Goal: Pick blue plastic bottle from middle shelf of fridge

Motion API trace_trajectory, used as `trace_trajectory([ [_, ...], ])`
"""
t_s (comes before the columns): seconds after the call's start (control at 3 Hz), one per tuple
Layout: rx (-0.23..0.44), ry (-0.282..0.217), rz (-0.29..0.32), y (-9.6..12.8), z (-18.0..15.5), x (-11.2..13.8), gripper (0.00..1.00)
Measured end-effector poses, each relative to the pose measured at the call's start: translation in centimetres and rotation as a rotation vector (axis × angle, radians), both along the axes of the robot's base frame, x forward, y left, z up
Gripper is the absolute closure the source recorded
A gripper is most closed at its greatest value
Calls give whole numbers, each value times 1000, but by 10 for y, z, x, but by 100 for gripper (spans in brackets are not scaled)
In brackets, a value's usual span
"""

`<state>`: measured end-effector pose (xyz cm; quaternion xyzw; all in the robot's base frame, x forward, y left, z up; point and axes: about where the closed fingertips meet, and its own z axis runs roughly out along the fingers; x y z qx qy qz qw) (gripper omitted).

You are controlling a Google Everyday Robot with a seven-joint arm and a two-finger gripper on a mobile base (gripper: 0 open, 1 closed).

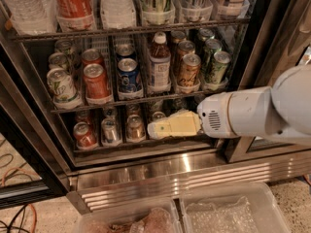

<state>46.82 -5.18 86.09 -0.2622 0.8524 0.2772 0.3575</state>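
Observation:
The blue plastic bottle (pixel 159 64) stands upright on the middle shelf (pixel 146 99) of the fridge (pixel 160 171), with a white cap, dark drink and blue-and-white label. It sits between a blue Pepsi can (pixel 129 76) on its left and a brown can (pixel 188 71) on its right. My gripper (pixel 151 129) points left in front of the bottom shelf, below the bottle and apart from it. Its cream fingers (pixel 172 125) are spread wide apart and hold nothing.
A red Coca-Cola can (pixel 96 81) and a pale green can (pixel 62 85) stand left on the middle shelf, green cans (pixel 215 67) right. Large bottles (pixel 73 4) fill the rack above. Small cans (pixel 111 130) line the bottom shelf. Two clear bins (pixel 228 212) sit below the steel base.

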Motion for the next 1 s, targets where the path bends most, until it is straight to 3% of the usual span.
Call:
trace_trajectory([
  [0.33, -17, -11, -138, 11, -9, 8, 0],
  [0.67, 3, -33, -201, 15, -4, 23, 0],
  [1.0, 5, -33, -202, 15, -3, 23, 0],
])
